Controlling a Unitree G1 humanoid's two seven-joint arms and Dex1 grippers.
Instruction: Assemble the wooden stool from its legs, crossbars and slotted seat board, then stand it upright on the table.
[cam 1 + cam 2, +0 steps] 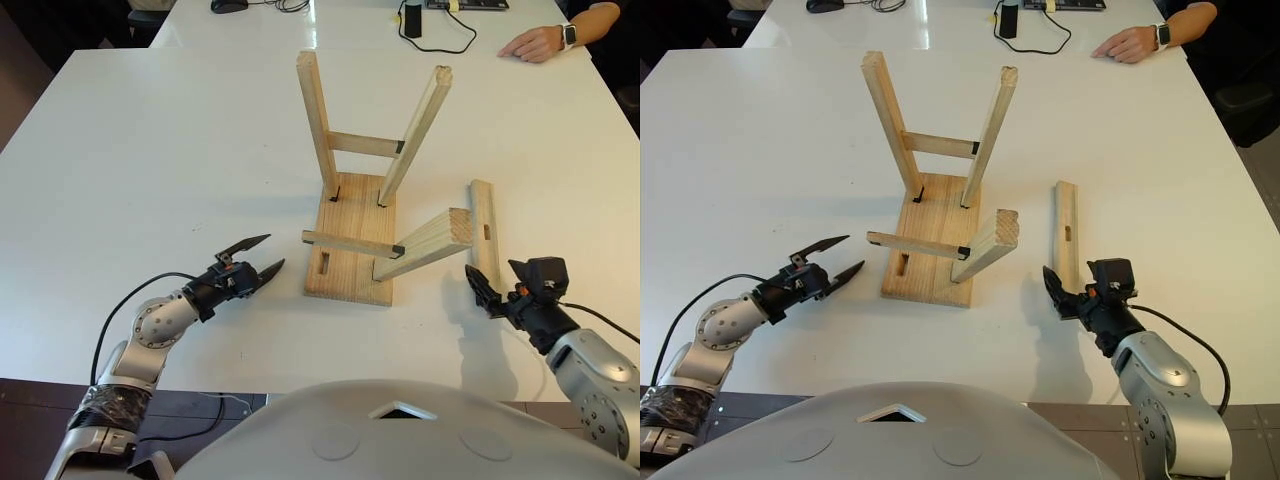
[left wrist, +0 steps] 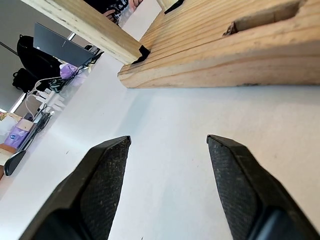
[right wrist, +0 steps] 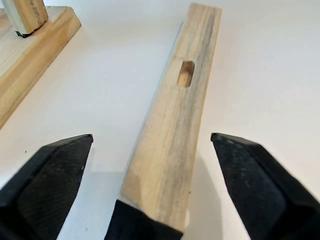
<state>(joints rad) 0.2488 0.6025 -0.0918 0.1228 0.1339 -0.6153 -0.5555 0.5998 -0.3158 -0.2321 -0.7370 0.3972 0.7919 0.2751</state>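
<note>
Right gripper [image 3: 151, 137] spread astride near end of loose leg [image 1: 483, 230], flat on surface [image 1: 150, 150] beside seat board [image 1: 355, 215]; left gripper [image 1: 273, 252] spread, empty. Risk: end-grip lets leg pivot into leaning leg [image 1: 425, 243]

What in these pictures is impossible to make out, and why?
- Right wrist view: the near end of the loose leg runs off the picture's bottom edge.
- Left wrist view: the seat board runs off the picture's edges, its slot partly shown.
- Eye views: whether the leaning leg sits in a slot; only a black edge shows at the joint.
</note>
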